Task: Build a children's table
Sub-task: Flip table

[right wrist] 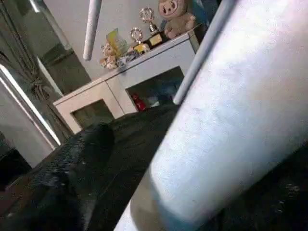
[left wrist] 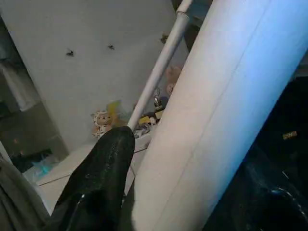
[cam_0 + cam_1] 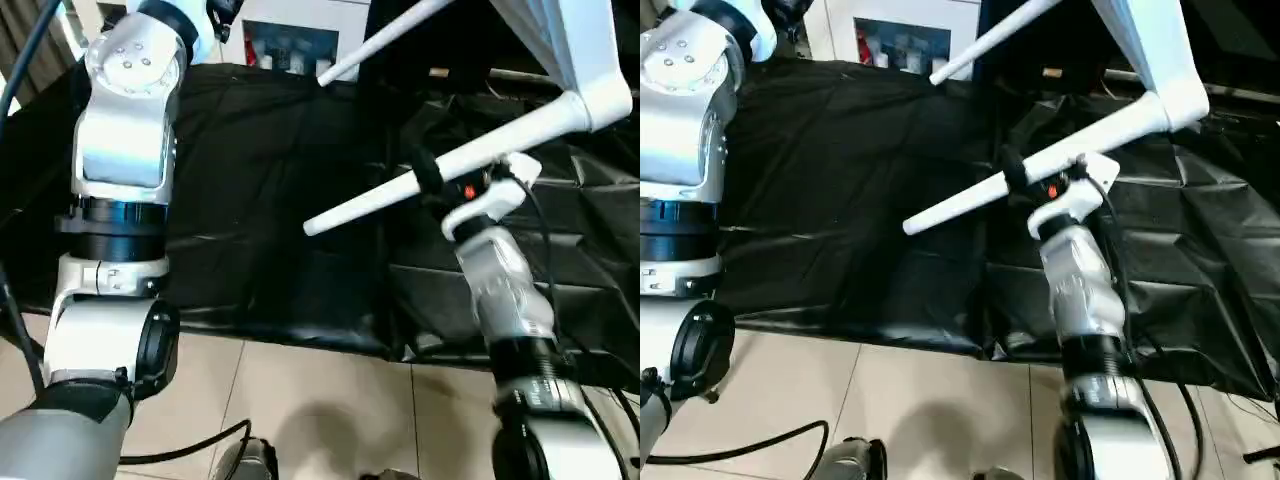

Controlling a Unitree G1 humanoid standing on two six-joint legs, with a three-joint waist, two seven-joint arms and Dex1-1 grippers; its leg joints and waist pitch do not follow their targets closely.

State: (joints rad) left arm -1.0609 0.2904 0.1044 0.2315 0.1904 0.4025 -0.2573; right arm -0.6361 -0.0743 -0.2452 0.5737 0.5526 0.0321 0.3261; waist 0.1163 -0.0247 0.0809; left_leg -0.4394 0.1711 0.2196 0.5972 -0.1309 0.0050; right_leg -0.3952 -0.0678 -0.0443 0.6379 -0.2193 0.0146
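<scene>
Tabletop (image 3: 570,40): white, being held up in the air above the black-draped work table (image 3: 260,200), tilted, with its corner socket (image 3: 605,100) pointing down toward the right arm.
Near leg (image 3: 440,170): a white tube plugged into that corner socket, slanting down and out over the work table, its free end hanging above the black cloth without touching it.
Far leg (image 3: 385,40): a second white tube sticking out from the tabletop farther back, running roughly parallel to the near leg, its tip hanging over the work table's far edge.
Right gripper (image 3: 432,178): sitting on the near leg about midway along it, black fingers wrapping around the tube; in the right wrist view one finger (image 1: 72,168) is lying alongside the tube, so the pincer is holding the near leg.
Right forearm (image 3: 505,290): rising from the near edge of the work table up to the near leg.
Left gripper: one black finger (image 2: 101,178) is lying right beside a thick white tube (image 2: 211,120) in the left wrist view; whether the pincer is clamping it or standing loose, I cannot tell.
Left arm (image 3: 120,150): standing raised over the work table's left part, well apart from the near leg.
Cabinet (image 1: 139,82): white, standing beyond the work table, carrying small toys and trophies on top.
Floor (image 3: 300,400): pale tiles in front of the work table, with a black cable (image 3: 190,445) lying on them.
</scene>
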